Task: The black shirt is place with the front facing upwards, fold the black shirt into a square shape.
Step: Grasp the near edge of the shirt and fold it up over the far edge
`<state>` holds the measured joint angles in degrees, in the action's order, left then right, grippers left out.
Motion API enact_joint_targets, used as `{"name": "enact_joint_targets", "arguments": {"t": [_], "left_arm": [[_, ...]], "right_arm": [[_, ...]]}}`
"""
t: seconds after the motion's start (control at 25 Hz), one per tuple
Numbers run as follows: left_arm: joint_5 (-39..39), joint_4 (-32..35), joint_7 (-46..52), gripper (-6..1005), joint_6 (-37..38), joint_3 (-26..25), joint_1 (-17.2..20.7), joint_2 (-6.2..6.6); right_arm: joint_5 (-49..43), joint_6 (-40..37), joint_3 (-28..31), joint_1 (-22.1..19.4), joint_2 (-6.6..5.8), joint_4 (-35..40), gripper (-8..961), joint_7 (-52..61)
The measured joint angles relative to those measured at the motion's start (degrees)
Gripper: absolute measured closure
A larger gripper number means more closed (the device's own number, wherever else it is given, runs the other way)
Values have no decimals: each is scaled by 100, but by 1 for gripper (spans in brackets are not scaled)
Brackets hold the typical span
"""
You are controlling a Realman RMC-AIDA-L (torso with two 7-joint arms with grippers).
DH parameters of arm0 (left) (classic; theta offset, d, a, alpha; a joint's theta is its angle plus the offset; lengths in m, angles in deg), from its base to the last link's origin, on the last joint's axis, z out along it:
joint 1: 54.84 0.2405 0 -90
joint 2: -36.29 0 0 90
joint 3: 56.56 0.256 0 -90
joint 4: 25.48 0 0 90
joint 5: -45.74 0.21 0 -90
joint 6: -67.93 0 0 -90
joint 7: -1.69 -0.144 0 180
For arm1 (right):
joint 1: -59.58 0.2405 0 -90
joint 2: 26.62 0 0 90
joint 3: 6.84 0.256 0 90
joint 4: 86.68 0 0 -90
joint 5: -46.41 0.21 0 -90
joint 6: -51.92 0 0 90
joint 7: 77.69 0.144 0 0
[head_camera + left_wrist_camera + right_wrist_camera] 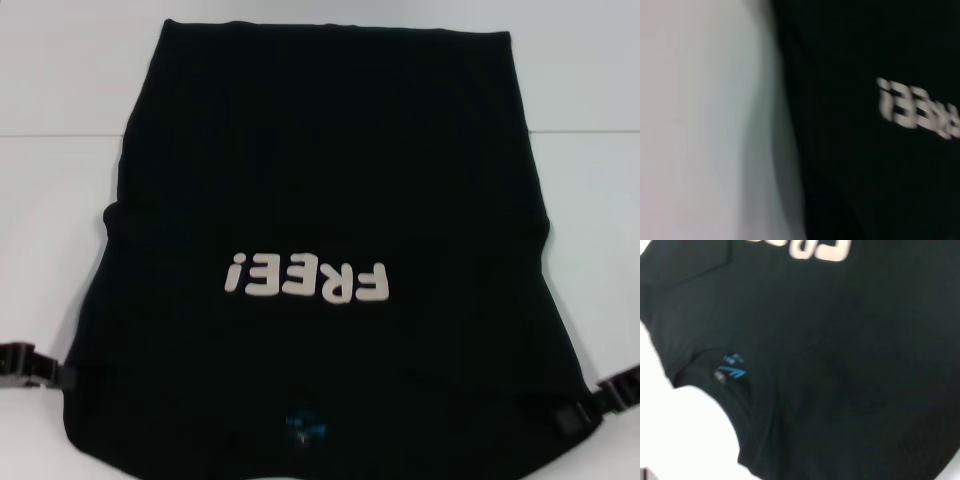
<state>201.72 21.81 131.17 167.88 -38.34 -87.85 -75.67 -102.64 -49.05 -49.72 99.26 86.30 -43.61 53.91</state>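
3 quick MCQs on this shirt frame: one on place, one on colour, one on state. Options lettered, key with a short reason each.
1. Where is the neck label on the black shirt?
A. far edge
B. near edge, by the robot
C. left sleeve

2. Colour of the FREE! print?
A. white
B. yellow
C. red

3. How does the shirt lie?
A. bunched in a heap
B. folded into a small square
C. spread flat, print up

Key:
1 B: the blue neck label sits at the near edge, between the left pincer and the right pincer.
2 A: the letters are white on black.
3 C: the cloth lies flat with the print showing.
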Motion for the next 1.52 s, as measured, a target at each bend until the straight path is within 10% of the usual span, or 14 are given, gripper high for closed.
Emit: {"name": "enact_joint_targets", "arguments": {"t": [0.44,0.84,1.12,1.52], "left_arm": [[746,49,-391,966,1787,136,47,113],[541,-21,-405,966,1807,142,100,76],[-487,-440,-325,966,1114,-956,-19,202],[-2764,-1619,-572,967,-1021,-1464,44,121]], "right_arm": [[-501,-1127,-68,-175,-126,-1,908,-1041],[-603,-950,686,-262,-126,-151,907,-1152],[185,-387,2393,-352,-413,-896,908,-1091],[2640,1201,2793,-799,-283,-1607,907,-1558]]}}
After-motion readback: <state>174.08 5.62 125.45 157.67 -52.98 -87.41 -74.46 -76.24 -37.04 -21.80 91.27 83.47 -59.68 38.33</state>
